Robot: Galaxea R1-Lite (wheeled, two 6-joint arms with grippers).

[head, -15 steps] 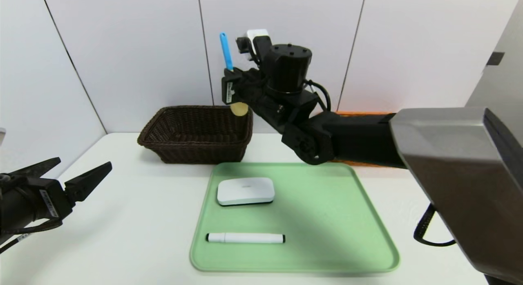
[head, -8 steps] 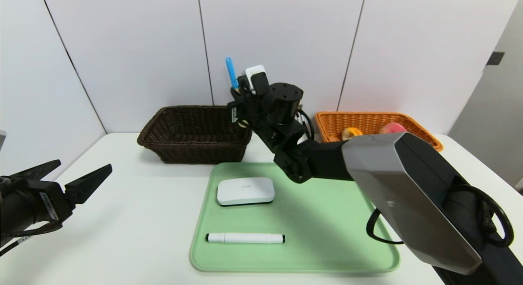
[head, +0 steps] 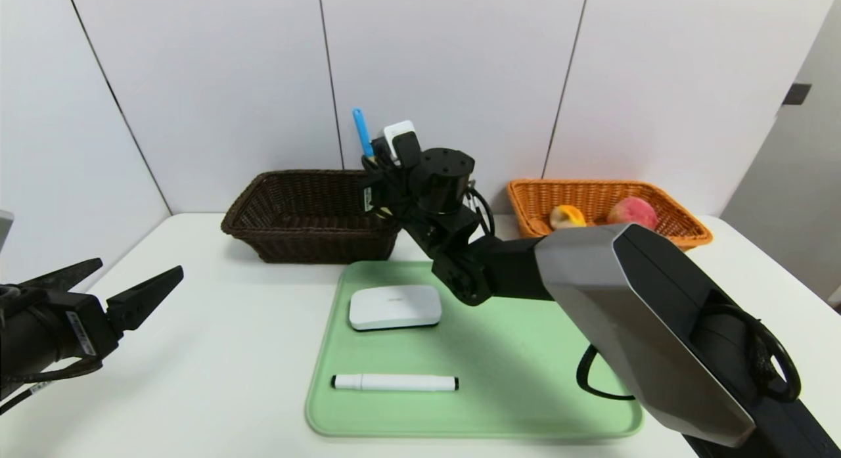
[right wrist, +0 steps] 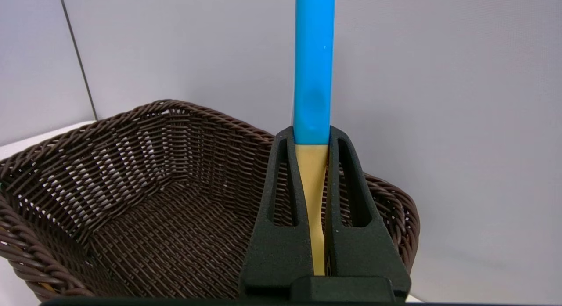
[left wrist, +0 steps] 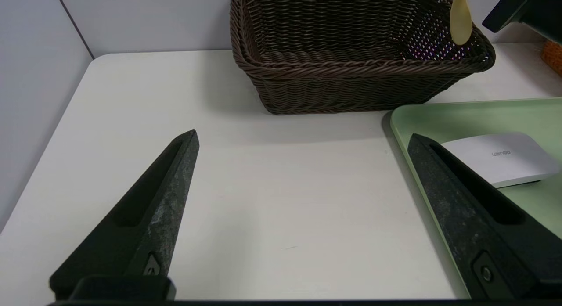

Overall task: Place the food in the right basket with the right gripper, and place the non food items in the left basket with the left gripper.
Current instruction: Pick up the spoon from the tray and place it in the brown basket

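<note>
Head view gave me the count: two baskets, two food pieces, three non-food items. My right gripper (head: 376, 175) was clamped on the yellow spoon (head: 361, 133), blue handle up, over the near right corner of the left basket (head: 309, 215), its arm crossing above the green tray (head: 499, 353). The peach (head: 632, 212) and bun (head: 566, 216) lay in the right basket (head: 683, 231). One white box (head: 394, 307) and one marker (head: 394, 382) sat apart on the tray. My left gripper (head: 125, 287) hovered spread wide over the table (head: 210, 353), well left of the tray.
</note>
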